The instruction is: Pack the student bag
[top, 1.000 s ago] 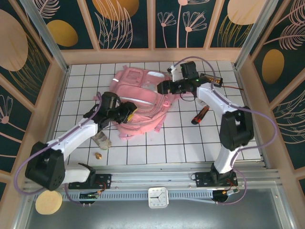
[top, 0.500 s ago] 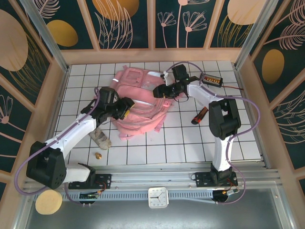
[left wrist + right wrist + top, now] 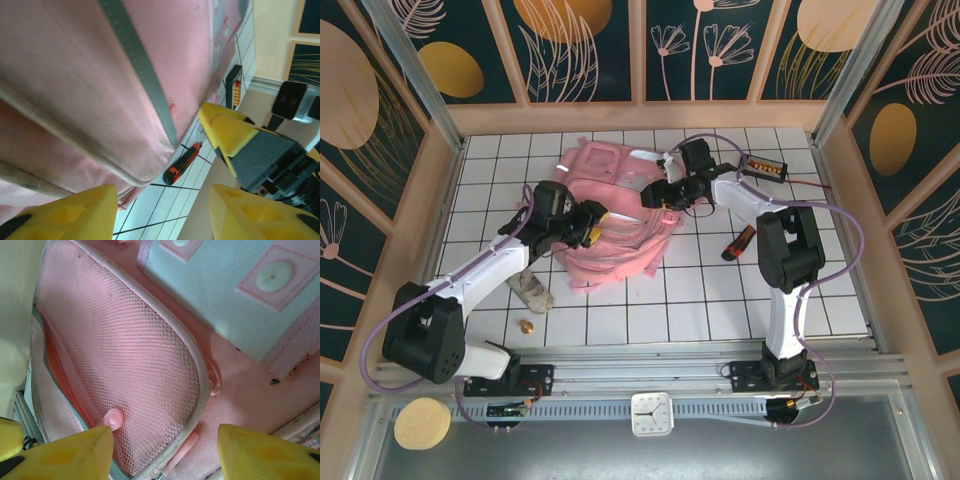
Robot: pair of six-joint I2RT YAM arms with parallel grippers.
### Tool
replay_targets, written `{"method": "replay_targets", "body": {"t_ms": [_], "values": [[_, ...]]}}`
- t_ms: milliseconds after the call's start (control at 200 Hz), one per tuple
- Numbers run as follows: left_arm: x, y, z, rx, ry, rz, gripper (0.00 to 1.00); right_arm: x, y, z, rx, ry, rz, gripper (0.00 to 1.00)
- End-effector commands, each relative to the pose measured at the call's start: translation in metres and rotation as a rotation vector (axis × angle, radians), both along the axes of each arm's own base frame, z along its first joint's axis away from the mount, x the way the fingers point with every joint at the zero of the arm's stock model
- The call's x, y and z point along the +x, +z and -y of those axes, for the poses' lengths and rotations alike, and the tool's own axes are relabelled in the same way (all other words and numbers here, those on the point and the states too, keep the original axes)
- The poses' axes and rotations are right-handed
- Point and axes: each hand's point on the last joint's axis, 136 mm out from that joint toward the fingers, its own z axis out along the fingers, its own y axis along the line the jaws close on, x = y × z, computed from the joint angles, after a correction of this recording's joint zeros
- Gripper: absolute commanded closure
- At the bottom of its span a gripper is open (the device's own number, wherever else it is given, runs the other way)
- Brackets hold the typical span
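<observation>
Tiled surface (image 3: 720, 300) holds the student bag (image 3: 610, 175) toward twelve o'clock; your left hand (image 3: 592, 222) and right hand (image 3: 655, 195) gape over it.

Left gripper (image 3: 162, 215): yellow fingers (image 3: 75, 212) spread at the bottom edge, white tiled table (image 3: 150, 207) showing in the gap. Pink backpack (image 3: 65, 75) bulges over the top and left, with a grey strip (image 3: 140, 75) running diagonally down it. Orange-and-black cutter (image 3: 181, 165) lies on the tiles just past the bag. Right gripper (image 3: 225, 130) is close on the right: yellow tips, grey body.
</observation>
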Motion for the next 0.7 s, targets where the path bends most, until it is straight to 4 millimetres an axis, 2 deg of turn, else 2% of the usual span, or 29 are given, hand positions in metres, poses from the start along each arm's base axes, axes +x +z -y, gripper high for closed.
{"method": "replay_targets", "body": {"t_ms": [0,160,385,505,696], "values": [[0.001,-0.006,0.004,-0.027,0.016,-0.023,0.49,0.000,0.005,-0.002,0.012,0.006,0.017,0.42],[-0.002,-0.016,0.003,-0.002,0.018,-0.044,0.48,-0.002,-0.001,-0.001,0.008,0.010,0.002,0.42],[-0.003,-0.049,-0.003,0.022,0.057,-0.094,0.48,-0.005,-0.001,-0.001,0.014,0.014,0.002,0.42],[0.007,-0.057,-0.002,0.043,0.070,-0.099,0.48,-0.009,-0.004,0.000,0.018,0.013,-0.006,0.43],[0.026,-0.057,0.004,0.061,0.074,-0.091,0.49,-0.017,-0.009,0.001,0.022,0.013,-0.015,0.43]]}}
